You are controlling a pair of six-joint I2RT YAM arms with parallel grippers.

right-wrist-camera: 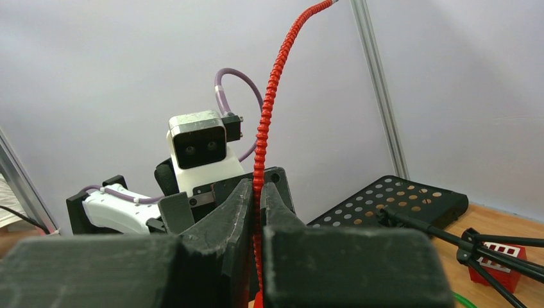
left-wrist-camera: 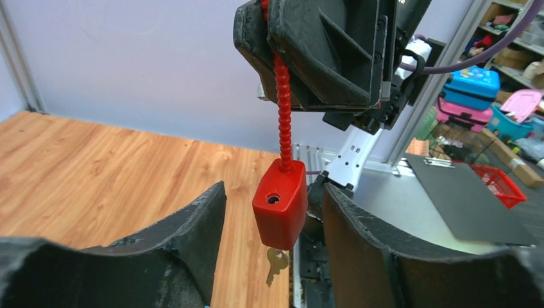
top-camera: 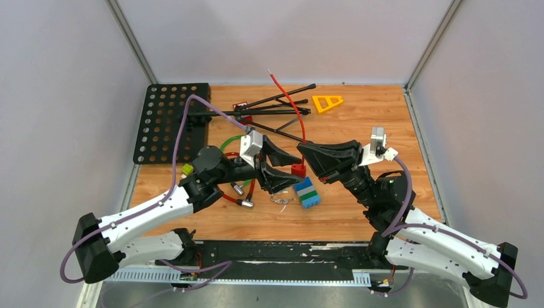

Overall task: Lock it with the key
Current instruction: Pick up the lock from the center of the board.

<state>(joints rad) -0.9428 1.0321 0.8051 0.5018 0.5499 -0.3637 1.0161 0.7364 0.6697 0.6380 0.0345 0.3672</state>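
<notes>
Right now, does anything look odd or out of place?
The red padlock hangs in mid-air from its ribbed cable, pinched in the right gripper, a key dangling beneath it. The left gripper's open jaws flank it without touching.

Left tool point(left-wrist-camera: 273, 188) jaws apart; right tool point(right-wrist-camera: 257, 187) clamped shut; tools facing

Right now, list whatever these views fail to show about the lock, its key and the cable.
- Key: left wrist view shows its head and blade below the red lock body.
- Top view: the key is hidden under the lock body and left gripper.
- Right wrist view: the lock body is cut off at the bottom edge, behind the right gripper shut on the red cable.
</notes>
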